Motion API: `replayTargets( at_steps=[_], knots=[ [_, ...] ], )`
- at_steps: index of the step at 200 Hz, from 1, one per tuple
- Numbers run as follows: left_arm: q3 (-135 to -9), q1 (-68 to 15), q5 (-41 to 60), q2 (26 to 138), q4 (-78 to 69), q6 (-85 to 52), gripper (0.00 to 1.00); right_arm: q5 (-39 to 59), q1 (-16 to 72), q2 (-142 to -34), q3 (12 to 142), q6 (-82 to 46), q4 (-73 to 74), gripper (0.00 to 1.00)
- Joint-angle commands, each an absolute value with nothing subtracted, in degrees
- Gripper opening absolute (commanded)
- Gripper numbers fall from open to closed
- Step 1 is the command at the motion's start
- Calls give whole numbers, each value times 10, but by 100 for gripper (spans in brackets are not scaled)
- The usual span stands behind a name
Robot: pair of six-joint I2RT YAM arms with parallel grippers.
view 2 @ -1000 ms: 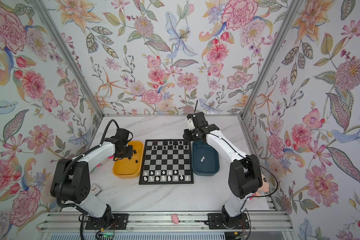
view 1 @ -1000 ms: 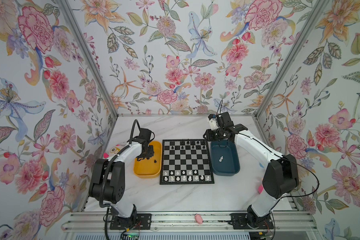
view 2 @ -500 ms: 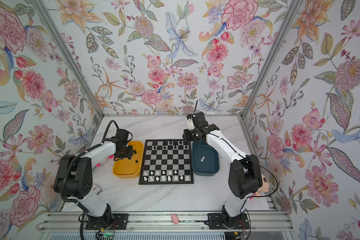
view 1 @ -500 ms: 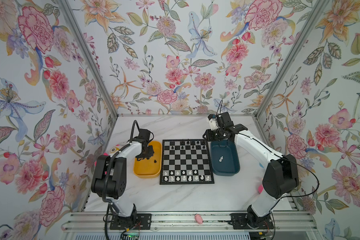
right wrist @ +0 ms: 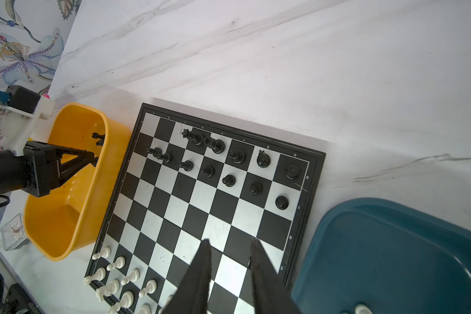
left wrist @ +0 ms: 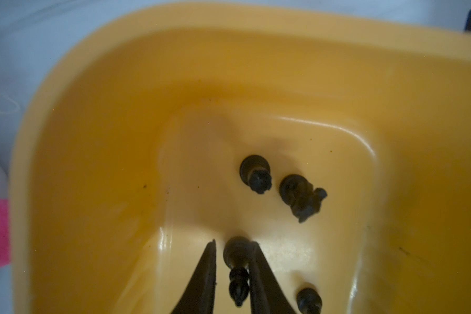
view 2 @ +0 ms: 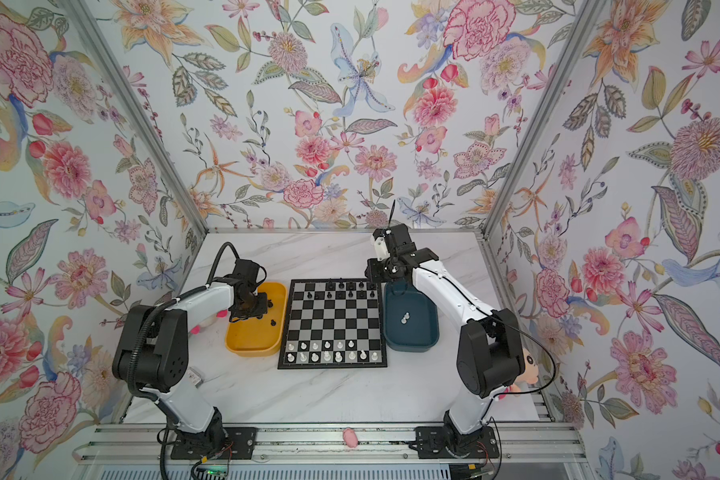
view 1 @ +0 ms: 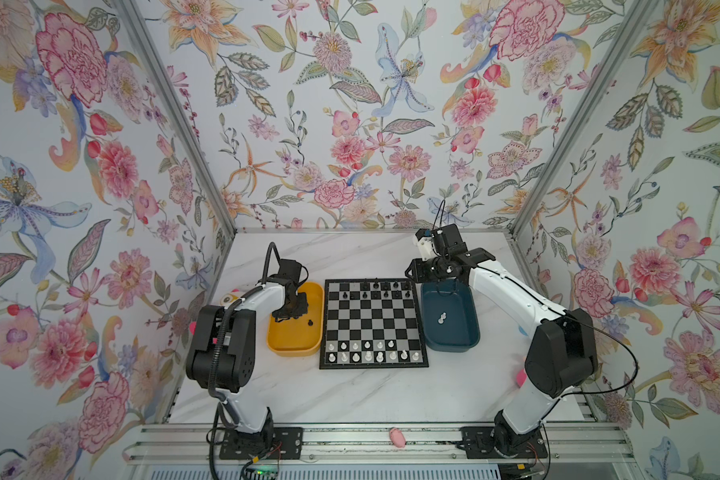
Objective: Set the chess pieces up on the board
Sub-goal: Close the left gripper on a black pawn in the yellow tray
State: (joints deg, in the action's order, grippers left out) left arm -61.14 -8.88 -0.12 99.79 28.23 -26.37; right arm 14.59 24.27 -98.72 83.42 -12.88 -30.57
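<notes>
Left claw (left wrist: 233,241) has narrowed around a black piece (left wrist: 238,288), not yet clamped; right claw (right wrist: 230,239) apart, empty; board (right wrist: 314,190) edge reads 8, 7, 6.

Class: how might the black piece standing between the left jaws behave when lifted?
The black piece looks small, probably light. Its round base and upright pose suggest it may tilt or pivot. The glossy yellow tray may let it slide.
</notes>
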Motion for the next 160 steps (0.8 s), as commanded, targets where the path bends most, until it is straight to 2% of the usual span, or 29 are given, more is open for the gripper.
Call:
replayTargets(
  at_steps=[1,92,160],
  knots=[
    [-603,-81,11,1006,283,-261,22,150,239,-1003,826,-136,-301,27],
    [-602,-82,17,1009,282,-261,13,151,239,-1005,823,-137,-301,26],
    [-607,-82,20,1007,288,-263,10,151,240,-992,814,-138,-300,26]
  ],
)
